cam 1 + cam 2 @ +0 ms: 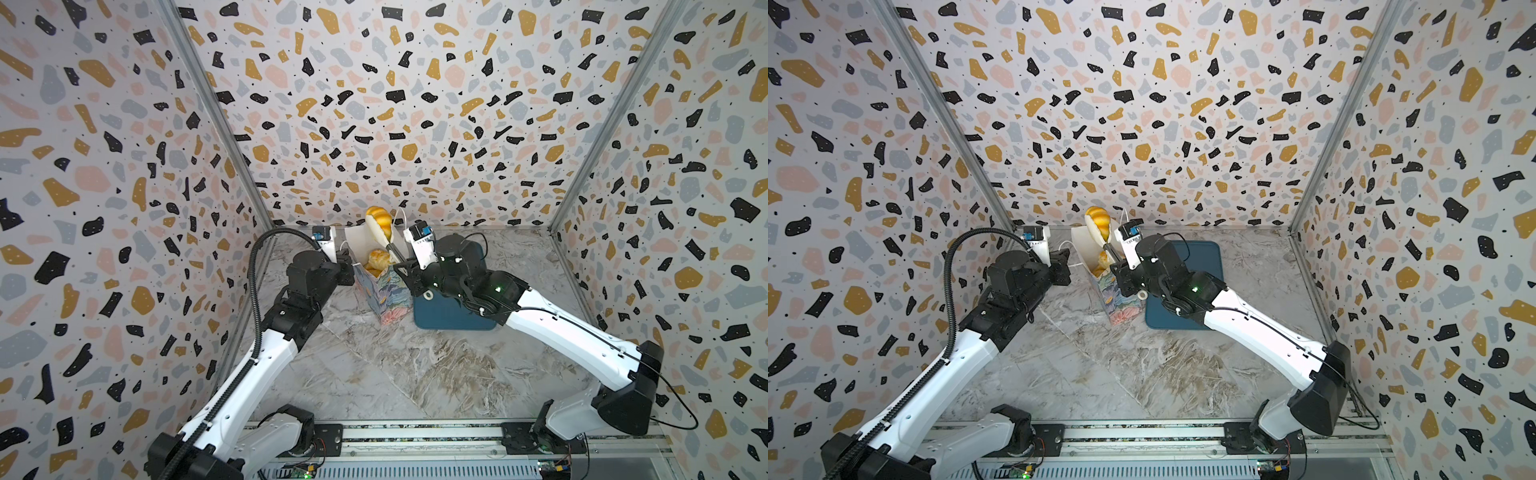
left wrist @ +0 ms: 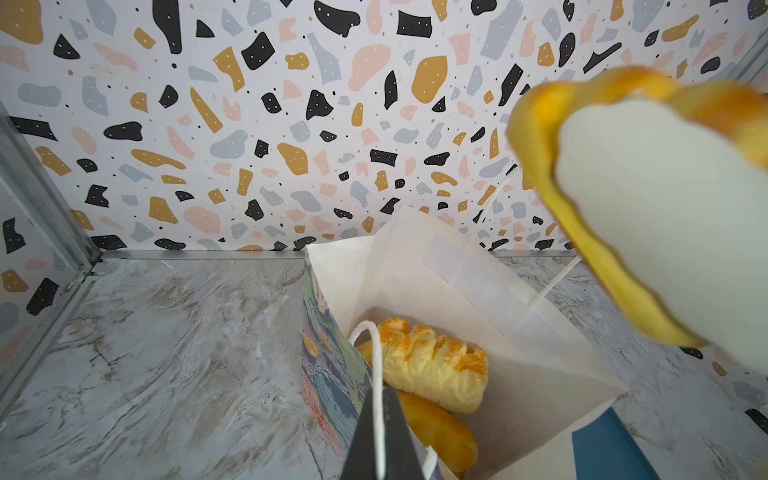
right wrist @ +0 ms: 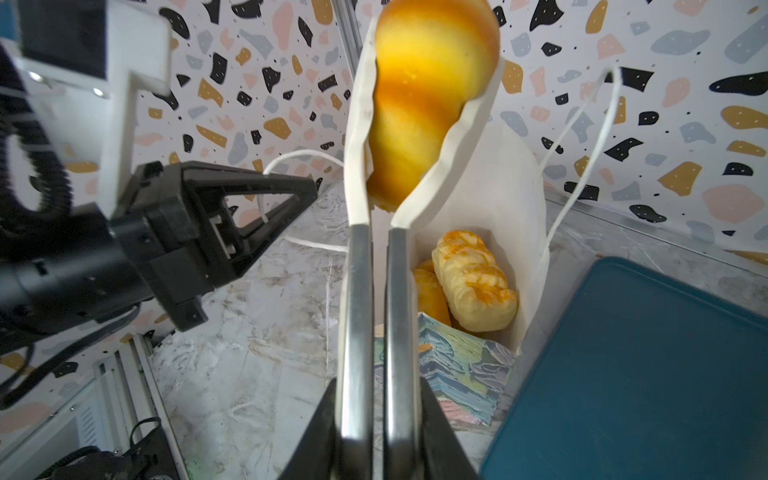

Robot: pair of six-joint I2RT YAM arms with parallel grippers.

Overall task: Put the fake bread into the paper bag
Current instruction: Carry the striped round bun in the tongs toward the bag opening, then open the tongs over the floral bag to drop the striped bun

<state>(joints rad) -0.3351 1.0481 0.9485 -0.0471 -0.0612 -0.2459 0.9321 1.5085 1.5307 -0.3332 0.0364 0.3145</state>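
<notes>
- Currently the right gripper (image 3: 378, 403) is keeping its jaws pressed narrow on a pair of metal tongs (image 3: 358, 307). The tongs are reaching out from it toward the space over the paper bag (image 1: 388, 305).
- The white tips of the tongs are squeezing a ridged golden roll (image 3: 430, 91) from both sides. This roll is hanging in the air above the open mouth of the bag, and it is not touching the bag. In both top views it is showing its golden ridged side.
- The left gripper (image 2: 380, 419) is standing at the left side of the bag in both top views. Its jaws are closed on the white cord handle (image 2: 374, 345) of the bag's near wall, and the cord is running up between them.
- The bag is standing upright on the marble table (image 1: 395, 374), with its white inside open to the cameras and its painted pastel outside facing the front.
- Inside the bag at least two breads are lying at the bottom: a pale ridged pastry (image 2: 432, 370) and an oblong orange loaf (image 2: 442, 434). The two are touching each other.
- Just beside the bag, on its right side in both top views, a dark-blue tray (image 3: 644, 374) is lying flat under the right arm. I cannot tell whether it is touching the bag.
</notes>
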